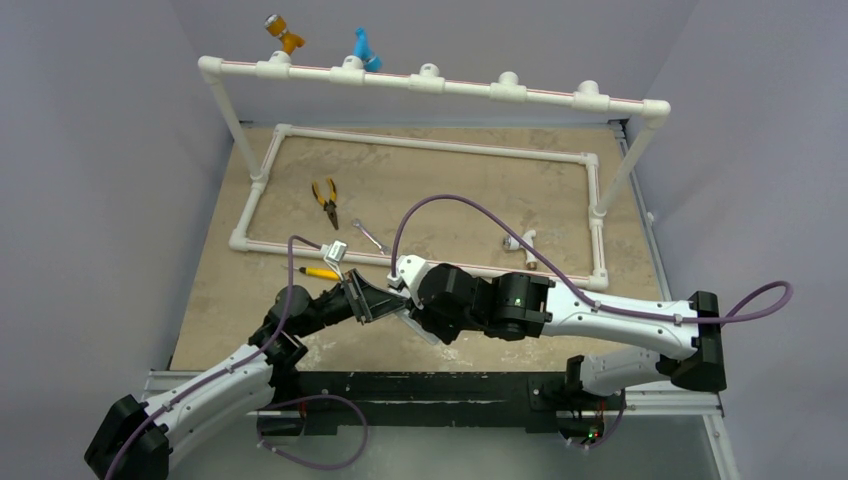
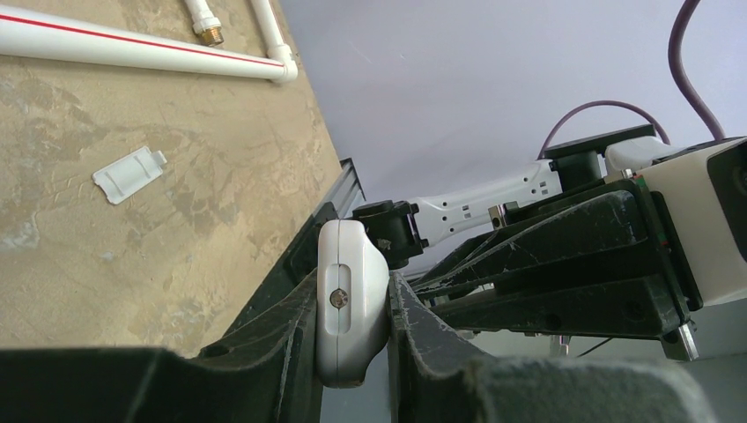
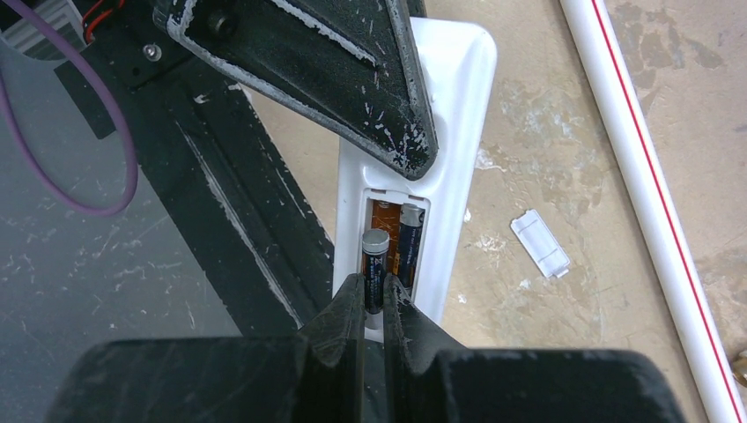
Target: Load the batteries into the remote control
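My left gripper (image 2: 352, 339) is shut on the white remote control (image 2: 351, 291), gripping it by its sides and holding it above the table. In the right wrist view the remote (image 3: 458, 132) shows its back with the open compartment. One battery (image 3: 410, 242) lies seated in the compartment. My right gripper (image 3: 374, 304) is shut on the second battery (image 3: 374, 264), a dark cylinder with a metallic end, held at the compartment's left slot, tilted up out of it. In the top view the two grippers meet at the table's near middle (image 1: 385, 295).
The small flat white cover piece (image 3: 539, 243) lies on the tan table, also in the left wrist view (image 2: 129, 174). A white PVC pipe frame (image 1: 420, 145), yellow-handled pliers (image 1: 325, 200), a silver wrench (image 1: 371, 237) and a yellow-handled screwdriver (image 1: 318, 271) lie farther back.
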